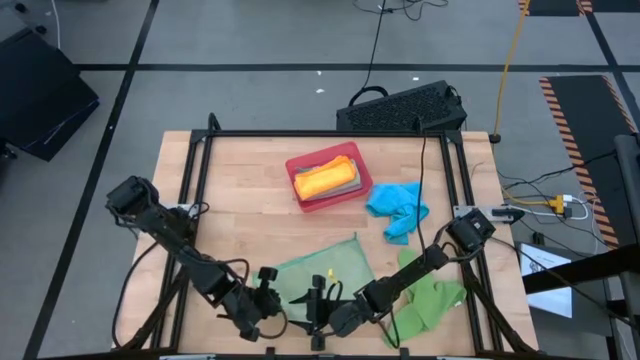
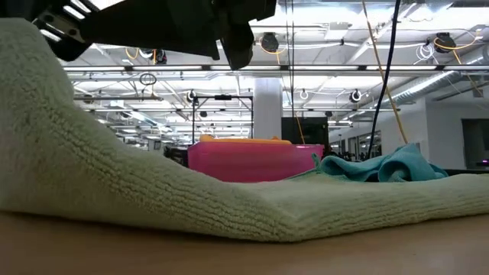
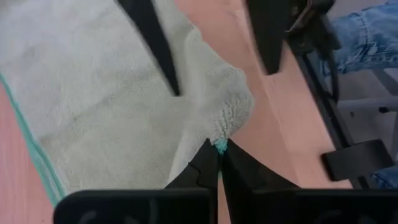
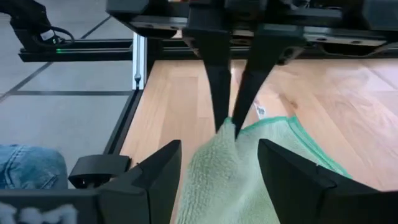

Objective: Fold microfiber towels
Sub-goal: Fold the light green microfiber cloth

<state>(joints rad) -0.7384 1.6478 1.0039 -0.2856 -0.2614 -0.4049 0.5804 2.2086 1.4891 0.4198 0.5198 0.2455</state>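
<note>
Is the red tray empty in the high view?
No, the red tray holds folded towels, an orange towel on top.

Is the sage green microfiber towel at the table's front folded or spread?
Mostly spread: sage green microfiber towel lies flat, one corner pinched by the left hand.

The sage green towel [image 2: 153, 183] fills the low view, and its left side runs off the picture's edge. It hides only the bottom edge of the red tray [image 2: 252, 162], so most of the tray shows. The orange towel [image 2: 244, 140] in the tray shows only as a thin strip. The blue towel [image 2: 390, 166] is partly hidden too.

In the high view, the near edge of the tabletop [image 1: 250, 220] is cut off. The left claw [image 1: 270, 310] and right claw [image 1: 318, 310] are small and dark, but their tips can be seen there.

A person's leg in jeans [image 3: 367, 31] is cut off by the edge.
</note>
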